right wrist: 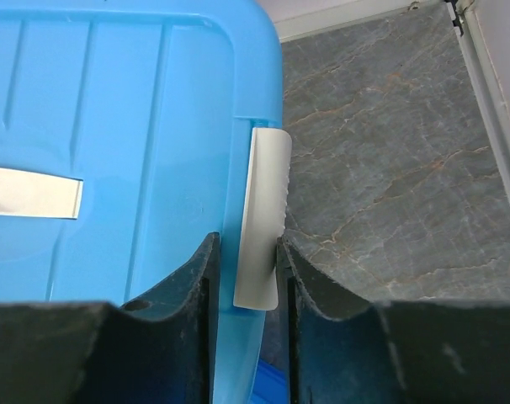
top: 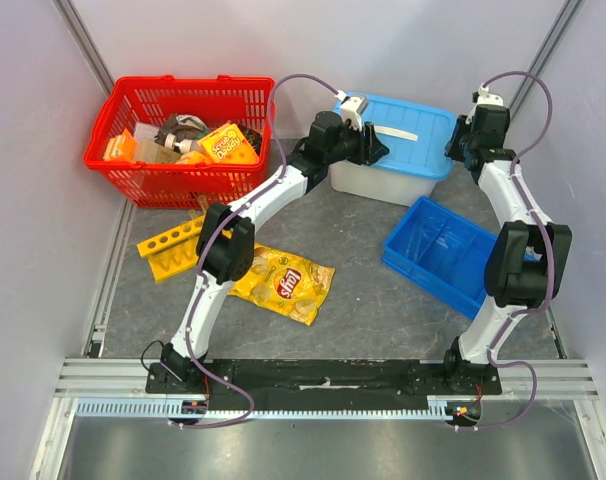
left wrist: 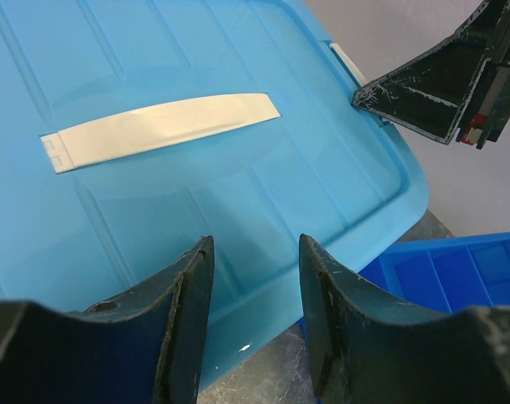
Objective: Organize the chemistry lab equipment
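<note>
At the blue box (top: 368,185)
Its white clip (right wrist: 263,202) sits inside our right hand (right wrist: 245,244); gripped or not, we cannot tell. Our left hand (left wrist: 255,244) hangs half open, empty, over the lid (left wrist: 112,227).

Basket (top: 183,185) L of bin (top: 423,140), tray (top: 445,247) R-front
</note>
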